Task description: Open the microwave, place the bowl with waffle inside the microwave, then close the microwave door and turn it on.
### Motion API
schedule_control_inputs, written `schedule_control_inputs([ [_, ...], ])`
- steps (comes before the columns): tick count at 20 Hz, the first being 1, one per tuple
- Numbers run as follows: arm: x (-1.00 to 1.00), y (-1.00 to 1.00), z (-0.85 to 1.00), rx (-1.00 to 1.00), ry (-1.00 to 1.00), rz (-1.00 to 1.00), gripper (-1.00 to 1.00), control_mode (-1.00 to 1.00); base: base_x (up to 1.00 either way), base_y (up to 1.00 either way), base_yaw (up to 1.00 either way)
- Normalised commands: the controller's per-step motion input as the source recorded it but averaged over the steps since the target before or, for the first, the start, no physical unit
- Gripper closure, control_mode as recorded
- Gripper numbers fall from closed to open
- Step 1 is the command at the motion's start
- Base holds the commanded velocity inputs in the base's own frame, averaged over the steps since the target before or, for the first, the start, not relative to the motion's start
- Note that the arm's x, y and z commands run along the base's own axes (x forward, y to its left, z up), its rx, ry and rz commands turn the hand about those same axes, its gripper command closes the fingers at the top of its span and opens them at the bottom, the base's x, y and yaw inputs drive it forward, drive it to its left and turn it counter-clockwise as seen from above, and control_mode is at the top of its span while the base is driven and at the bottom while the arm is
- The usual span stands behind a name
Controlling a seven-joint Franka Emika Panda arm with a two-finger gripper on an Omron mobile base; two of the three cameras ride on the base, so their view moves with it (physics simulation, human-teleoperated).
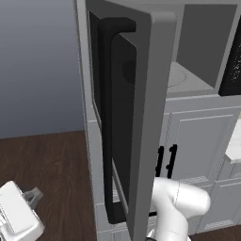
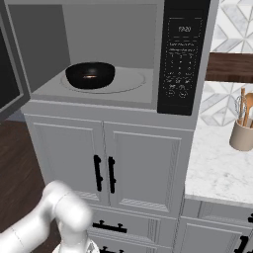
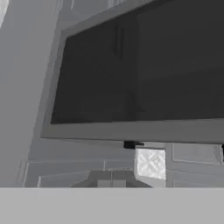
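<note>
- Right now, the large built-in grey microwave [image 2: 113, 54] stands open, and the round, wide, shallow black bowl [image 2: 90, 75] already sits on the pale round turntable [image 2: 123, 81] inside its grey cavity, towards the left side.
- Something small and orange-brown shows in the bowl's bottom; I take it for the waffle but cannot tell for sure.
- My reading is that opening and placing are done, and that closing the door is the step in hand.
- Its wide grey-framed microwave door [image 1: 150, 117], with dark tinted window and long black vertical bar handle [image 1: 108, 122], is swung far out on its left hinge, edge-on to the left base camera.
- My claw is closed, with nothing visibly gripped; its fingertips show at the bottom centre of the hand camera's view, which looks at the door's dark glass [image 3: 140, 65] from close by.
- Next, I judge I must push the door from its outer face round towards the cavity until it latches, then reach the black speckled control panel [image 2: 182, 54] on the right.
- Around: grey panelled cabinet doors with black handles [image 2: 105, 173] sit below the microwave, and a white marble counter [image 2: 217, 168] to the right carries a beige utensil holder [image 2: 242, 134] with wooden tools.
- Nothing seems to block the door's swing except my own arm [image 1: 181, 202] below it, which I should keep clear.
</note>
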Motion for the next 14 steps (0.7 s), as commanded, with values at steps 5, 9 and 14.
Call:
schedule_control_inputs([
  [5,0.35,-0.37,0.5,0.0,-0.2,-0.19,1.0,-1.0,0.0,0.0,0.0],
  [9,0.43,-0.63,0.29,0.01,-0.24,-0.15,1.0,-1.0,0.0,0.0,0.0],
  [14,0.44,-0.82,0.22,0.05,-0.29,-0.1,1.0,-1.0,0.0,0.0,0.0],
])
